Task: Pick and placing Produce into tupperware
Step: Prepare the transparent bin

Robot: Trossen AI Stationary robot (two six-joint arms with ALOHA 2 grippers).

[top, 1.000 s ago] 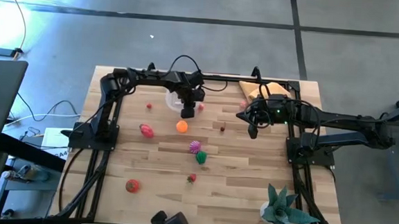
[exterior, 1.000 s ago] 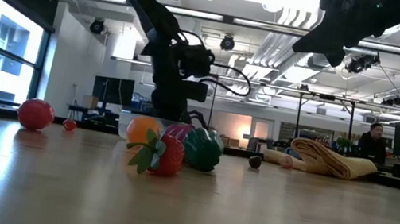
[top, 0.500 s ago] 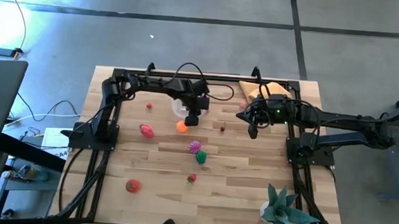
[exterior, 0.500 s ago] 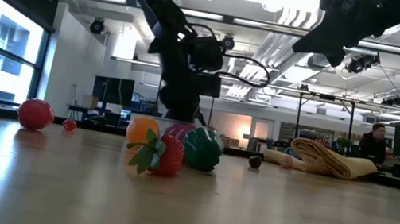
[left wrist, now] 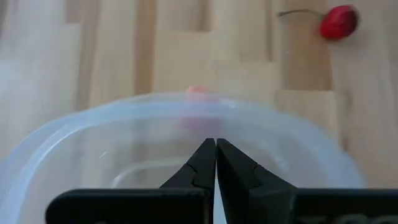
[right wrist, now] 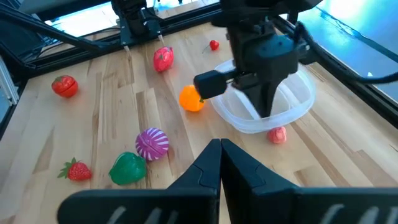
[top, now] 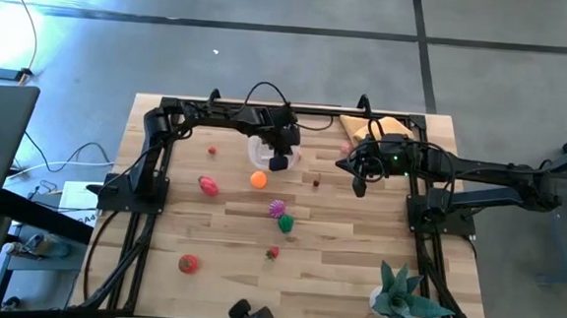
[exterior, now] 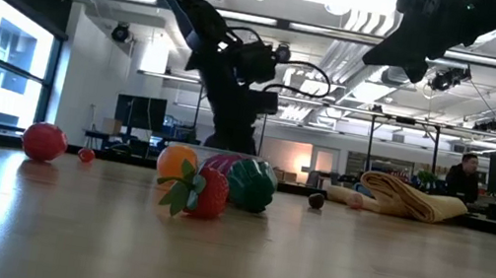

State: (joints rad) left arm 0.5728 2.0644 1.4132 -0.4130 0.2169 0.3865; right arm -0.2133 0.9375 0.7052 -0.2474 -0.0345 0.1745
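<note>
With the left tool [right wrist: 267, 112] closed and empty over the empty-looking tupperware [top: 260, 153] and the right tool [top: 360, 188] closed aside, all produce [top: 259, 179] remains on the bench [top: 336, 271].

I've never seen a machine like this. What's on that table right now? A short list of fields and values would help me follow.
Container: clear plastic rounded-square tupperware, on the wooden table
Left gripper: fingers shut, over the tupperware
Right gripper: fingers shut, waiting on the table's right side
Just outside the tupperware: small pink toy fruit, orange ball-shaped toy fruit
Mid-table: magenta striped toy, green toy pepper, toy strawberry
Corner: teal spiky plant
</note>
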